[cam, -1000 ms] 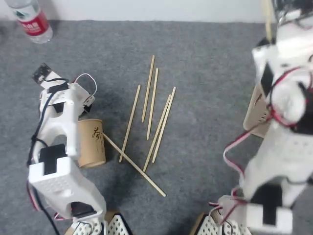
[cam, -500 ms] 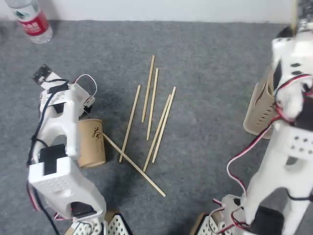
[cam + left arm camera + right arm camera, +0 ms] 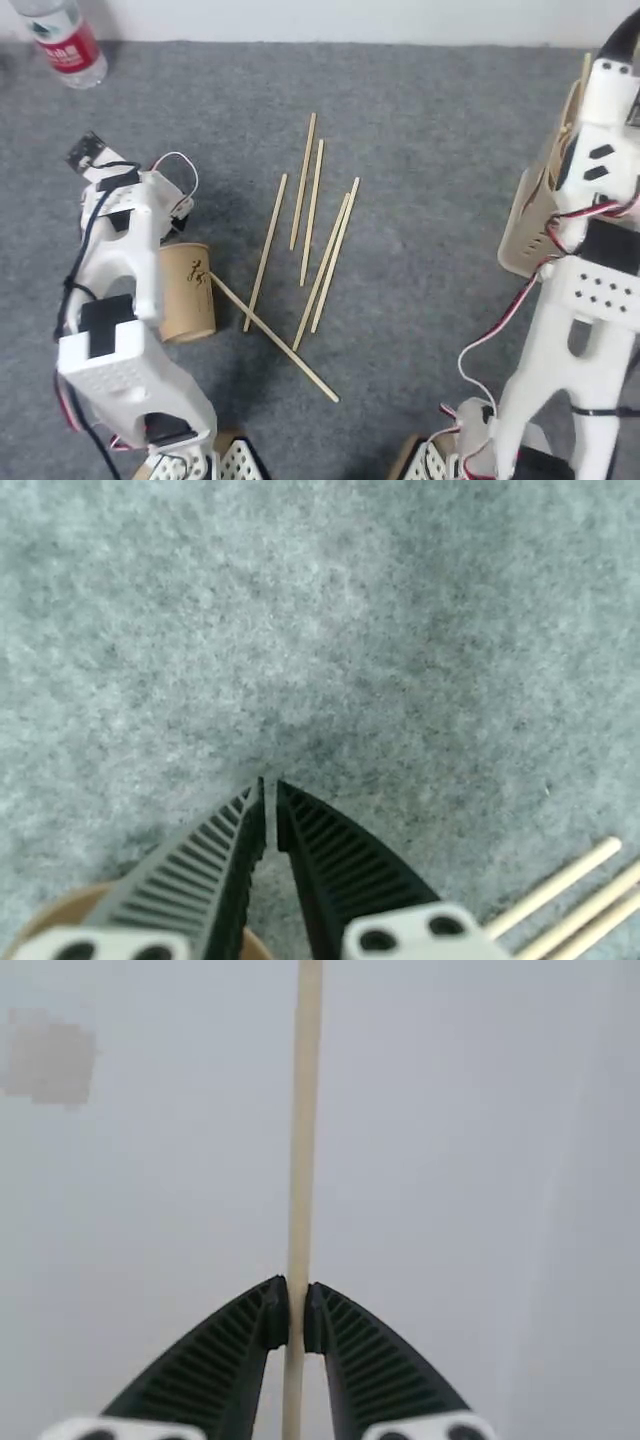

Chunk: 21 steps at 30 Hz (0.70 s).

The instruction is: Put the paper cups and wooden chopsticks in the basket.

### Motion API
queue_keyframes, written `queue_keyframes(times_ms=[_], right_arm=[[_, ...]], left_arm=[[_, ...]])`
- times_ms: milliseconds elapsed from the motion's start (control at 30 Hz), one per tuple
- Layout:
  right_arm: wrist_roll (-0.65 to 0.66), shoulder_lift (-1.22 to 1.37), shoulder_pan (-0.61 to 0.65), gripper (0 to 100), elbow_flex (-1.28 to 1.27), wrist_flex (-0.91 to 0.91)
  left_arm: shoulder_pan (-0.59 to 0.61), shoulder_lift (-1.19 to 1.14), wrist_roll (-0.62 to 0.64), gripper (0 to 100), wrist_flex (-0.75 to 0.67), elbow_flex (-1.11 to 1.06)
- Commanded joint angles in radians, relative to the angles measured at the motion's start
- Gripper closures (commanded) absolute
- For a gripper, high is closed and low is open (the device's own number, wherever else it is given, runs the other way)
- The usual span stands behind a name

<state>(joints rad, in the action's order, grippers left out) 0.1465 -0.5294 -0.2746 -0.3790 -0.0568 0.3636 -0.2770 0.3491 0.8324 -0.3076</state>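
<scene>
While the right claw (image 3: 288, 1308) gripped one chopstick (image 3: 303, 1110) lengthwise over the basket (image 3: 527, 232) at frame right, we found the left claw (image 3: 268, 802) closed.

grey carpet (image 3: 430, 150), white wall (image 3: 300, 20)

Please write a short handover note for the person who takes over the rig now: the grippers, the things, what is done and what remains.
Left gripper: jaws shut and empty, by the cup, which lies on its side on the mat.
Right gripper: jaws shut on one chopstick, held up by the basket.
Done: cannot tell, as the basket's inside is hidden.
Left: drop the held chopstick in, then the six chopsticks on the mat, then the cup.
</scene>
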Motion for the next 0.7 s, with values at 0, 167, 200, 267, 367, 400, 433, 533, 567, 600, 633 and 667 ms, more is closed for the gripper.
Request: queue_keyframes(times_ms=[0, 167, 200, 267, 367, 400, 433, 533, 567, 600, 633, 667], right_arm=[[0.025, 0.056, -0.008, 99.1, 0.035, 0.094], [0.014, 0.222, -0.073, 99.1, 0.034, 0.209], [0.014, 0.249, -0.081, 99.1, 0.032, 0.217], [0.014, 0.295, -0.093, 99.1, 0.031, 0.222], [0.014, 0.351, -0.113, 99.1, 0.034, 0.222], [0.014, 0.367, -0.12, 99.1, 0.035, 0.223], [0.014, 0.384, -0.122, 99.1, 0.031, 0.239], [0.015, 0.437, -0.13, 99.1, 0.028, 0.271], [0.015, 0.452, -0.133, 99.1, 0.031, 0.271], [0.015, 0.463, -0.133, 99.1, 0.032, 0.271], [0.015, 0.472, -0.134, 99.1, 0.034, 0.271], [0.015, 0.478, -0.134, 99.1, 0.035, 0.271]], left_arm=[[-0.009, 0.031, 0.003, 99, -0.015, 0.007], [-0.009, 0.031, 0.003, 99, -0.015, 0.007], [-0.009, 0.031, 0.003, 99, -0.015, 0.007], [-0.009, 0.031, 0.003, 99, -0.015, 0.007], [-0.009, 0.031, 0.003, 99, -0.015, 0.008], [-0.009, 0.031, 0.003, 99, -0.015, 0.008], [-0.009, 0.031, 0.003, 99, -0.015, 0.008], [-0.009, 0.031, 0.003, 99, -0.015, 0.008], [-0.009, 0.031, 0.003, 99, -0.015, 0.008], [-0.009, 0.031, 0.003, 99, -0.015, 0.008], [-0.009, 0.031, 0.003, 99, -0.015, 0.008], [-0.009, 0.031, 0.003, 99, -0.015, 0.008]])
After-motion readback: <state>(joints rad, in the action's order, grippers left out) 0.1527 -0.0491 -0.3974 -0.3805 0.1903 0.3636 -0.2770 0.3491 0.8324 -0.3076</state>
